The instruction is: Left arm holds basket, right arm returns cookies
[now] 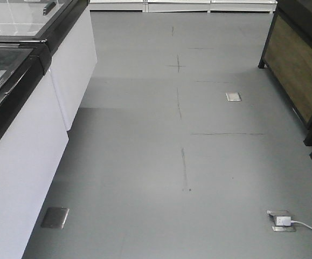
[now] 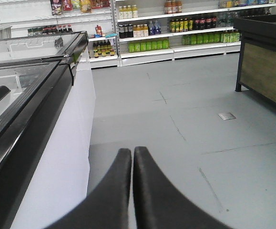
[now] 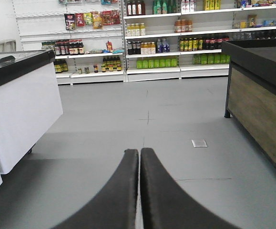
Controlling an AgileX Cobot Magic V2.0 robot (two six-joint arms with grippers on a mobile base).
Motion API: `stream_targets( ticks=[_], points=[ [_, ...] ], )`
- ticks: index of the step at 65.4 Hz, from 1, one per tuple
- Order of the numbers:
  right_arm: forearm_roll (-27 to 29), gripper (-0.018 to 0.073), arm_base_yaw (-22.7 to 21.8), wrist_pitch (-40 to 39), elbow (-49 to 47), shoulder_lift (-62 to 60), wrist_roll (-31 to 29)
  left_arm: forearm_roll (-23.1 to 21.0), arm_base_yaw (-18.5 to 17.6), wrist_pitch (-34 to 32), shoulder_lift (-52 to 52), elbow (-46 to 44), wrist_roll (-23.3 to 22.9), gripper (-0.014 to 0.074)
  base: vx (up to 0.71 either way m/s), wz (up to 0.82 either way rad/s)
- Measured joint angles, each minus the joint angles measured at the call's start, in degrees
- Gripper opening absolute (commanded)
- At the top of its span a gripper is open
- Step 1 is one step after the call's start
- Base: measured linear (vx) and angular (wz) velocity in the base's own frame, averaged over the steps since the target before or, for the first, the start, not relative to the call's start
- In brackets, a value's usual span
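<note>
We found the left arm's black gripper at six o'clock of its wrist view, its thick matte fingers pressed together at the tips and holding nothing. The right arm's black gripper stood likewise, closed tip to tip with nothing between. Where the pale blue plastic basket and the dark blue cookie carton were, we could not tell from any view. In the front view a white chest freezer with a black-framed glass lid ran along nine o'clock. A dark-framed, wood-panelled display stand stood at two o'clock. A white plug in a metal floor socket lay at five o'clock on the grey floor. White shelving stocked with bottles lined twelve o'clock in the right wrist view.
</note>
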Motion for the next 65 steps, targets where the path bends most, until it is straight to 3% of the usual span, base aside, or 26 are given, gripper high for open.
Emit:
stream_targets(
  ticks=[36, 52, 65],
  points=[
    [0.00, -0.0009, 0.00, 0.00, 0.00, 0.00, 0.00, 0.00, 0.00, -0.21, 0.00, 0.00, 0.00, -0.0006, 0.00, 0.00],
    [0.00, -0.0009, 0.00, 0.00, 0.00, 0.00, 0.00, -1.41, 0.00, -8.51, 0.00, 0.00, -7.87, -0.0006, 0.00, 0.00],
    [0.00, -0.0009, 0.00, 0.00, 0.00, 0.00, 0.00, -1.57, 0.00, -9.46, 4.25, -4.00, -9.00, -0.0006, 0.00, 0.00]
  ],
)
